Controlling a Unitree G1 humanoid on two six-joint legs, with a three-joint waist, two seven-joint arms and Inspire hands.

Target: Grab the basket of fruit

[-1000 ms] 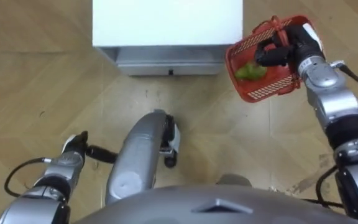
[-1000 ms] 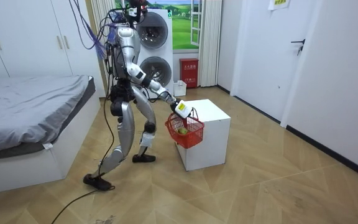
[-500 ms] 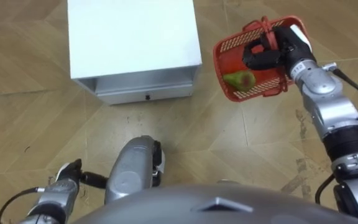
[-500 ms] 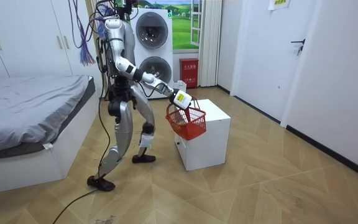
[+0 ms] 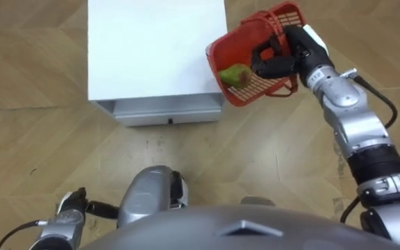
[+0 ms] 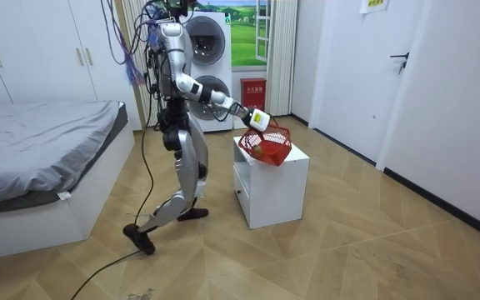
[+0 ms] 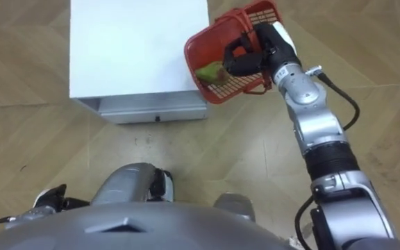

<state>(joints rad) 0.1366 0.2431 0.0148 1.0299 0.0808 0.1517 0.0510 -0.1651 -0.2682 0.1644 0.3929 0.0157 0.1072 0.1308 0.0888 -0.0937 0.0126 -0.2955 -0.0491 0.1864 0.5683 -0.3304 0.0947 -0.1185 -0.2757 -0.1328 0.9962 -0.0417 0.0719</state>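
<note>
The red plastic fruit basket [image 5: 247,43] hangs tilted in the air over the right front corner of the white cabinet [image 5: 155,48]. A green-red fruit [image 5: 234,75] lies inside it. My right hand [image 5: 278,57] is shut on the basket's handle, with the arm stretched forward from the lower right. In the room view the basket [image 6: 267,147] is just above the cabinet's top [image 6: 286,154], held out by the right hand [image 6: 257,118]. My left hand [image 5: 70,209] hangs low at the lower left, away from the basket.
The cabinet has a drawer front [image 5: 165,111] facing me. I stand on wooden floor [image 5: 283,153] in front of it. A bed [image 6: 40,150] is at the room view's left, stacked washing machines [image 6: 211,58] behind me, a door [image 6: 411,83] at the right.
My right hand has carried the basket up and to the left, from beside the cabinet's front to over its top corner. I have stepped, and the eye views shifted.
</note>
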